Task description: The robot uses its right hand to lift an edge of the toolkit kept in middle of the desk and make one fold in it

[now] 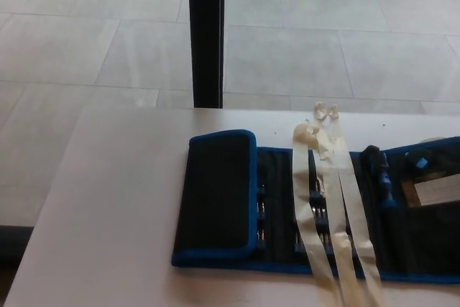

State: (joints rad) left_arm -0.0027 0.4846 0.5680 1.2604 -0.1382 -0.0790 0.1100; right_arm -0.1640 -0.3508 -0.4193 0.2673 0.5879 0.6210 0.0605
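Bare desk (108, 206) left of toolkit (215, 199); cream straps (323, 199) lie across its mid.

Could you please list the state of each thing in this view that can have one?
Toolkit: unrolled flat on the desk, its right part out of frame.
Left end flap: folded over onto the toolkit, lying flat.
Cream straps: untied, lying loose across the toolkit.
Tools: sitting in the toolkit's slots.
Desk: bare apart from the toolkit.
Robot's left and right hands: not in view.
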